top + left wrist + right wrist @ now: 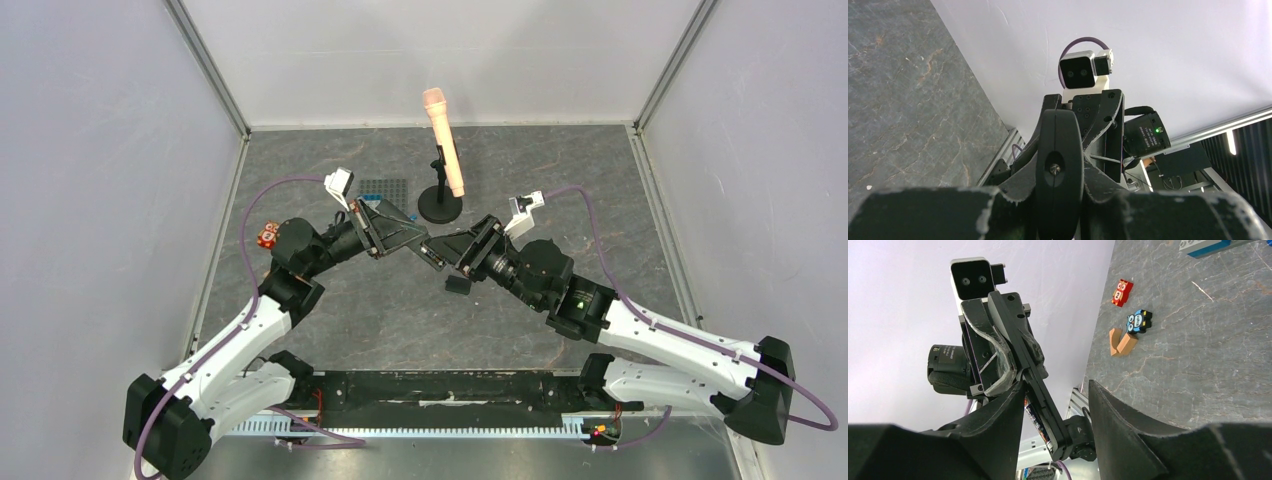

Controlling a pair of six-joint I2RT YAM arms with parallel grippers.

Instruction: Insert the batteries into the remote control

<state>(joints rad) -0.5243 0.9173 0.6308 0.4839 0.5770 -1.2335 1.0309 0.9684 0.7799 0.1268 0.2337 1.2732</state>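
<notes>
My left gripper (395, 237) is shut on the remote control (432, 249) and holds it above the table, pointing at the right arm. In the left wrist view the remote (1059, 165) shows end-on, pinched between that gripper's fingers (1013, 197). My right gripper (1057, 386) is open, and the remote's free end (1048, 405) reaches down between its fingers, close to the left finger (1008, 415). One battery (1038, 422) with a printed label lies in the remote's open compartment. The small black back cover (458, 285) lies on the table below the right gripper (452, 252).
A peach microphone (443, 140) on a black stand (440, 207) stands just behind the grippers. A studded plate (385, 188) and a blue brick (1205, 246) lie at the back left. A red toy (1122, 292), a blue owl (1139, 321) and a wooden piece (1122, 342) sit near the left wall.
</notes>
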